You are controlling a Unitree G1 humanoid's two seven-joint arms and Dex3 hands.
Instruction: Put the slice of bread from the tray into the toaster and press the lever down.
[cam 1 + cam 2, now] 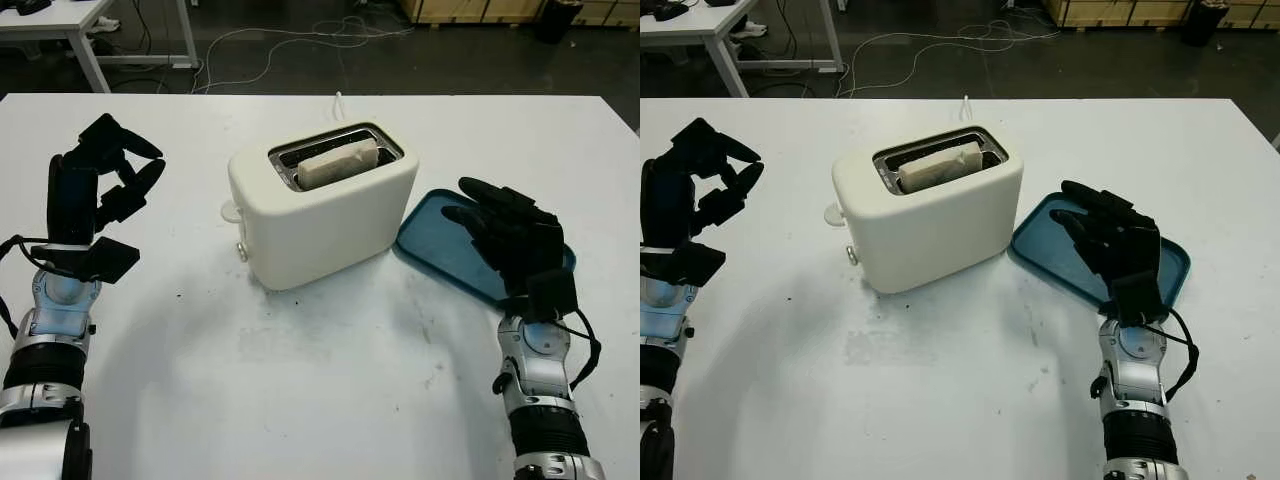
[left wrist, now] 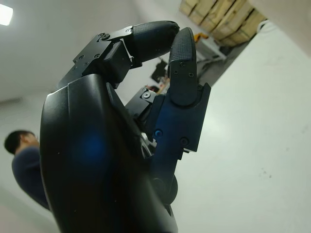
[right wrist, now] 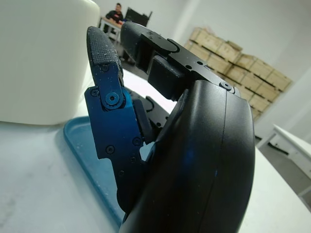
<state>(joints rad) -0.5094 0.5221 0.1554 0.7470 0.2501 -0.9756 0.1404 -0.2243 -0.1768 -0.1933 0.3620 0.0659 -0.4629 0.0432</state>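
**Bread seated, lever yet to press**

White toaster (image 1: 322, 205) mid-table; slice of bread (image 1: 338, 164) already stands in its slot. Blue tray (image 1: 1058, 250) beside it, bare. Right hand (image 1: 1110, 248) open above the tray. Left hand (image 1: 98, 190) raised well left, fingers curled, holding nothing. Lever (image 1: 231, 211) juts from the toaster's left end: the left hand looks best placed; push straight down, steadying the body against sliding.

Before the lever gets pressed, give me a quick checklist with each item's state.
1. Bread slice in the toaster slot: ok.
2. Tray emptied of bread: ok.
3. Lever reachable on the toaster's left end: ok.
4. Lever already down: no.
5. Left robot hand holds nothing, left of the toaster: ok.
6. Right robot hand open above the tray, clear of the toaster: ok.
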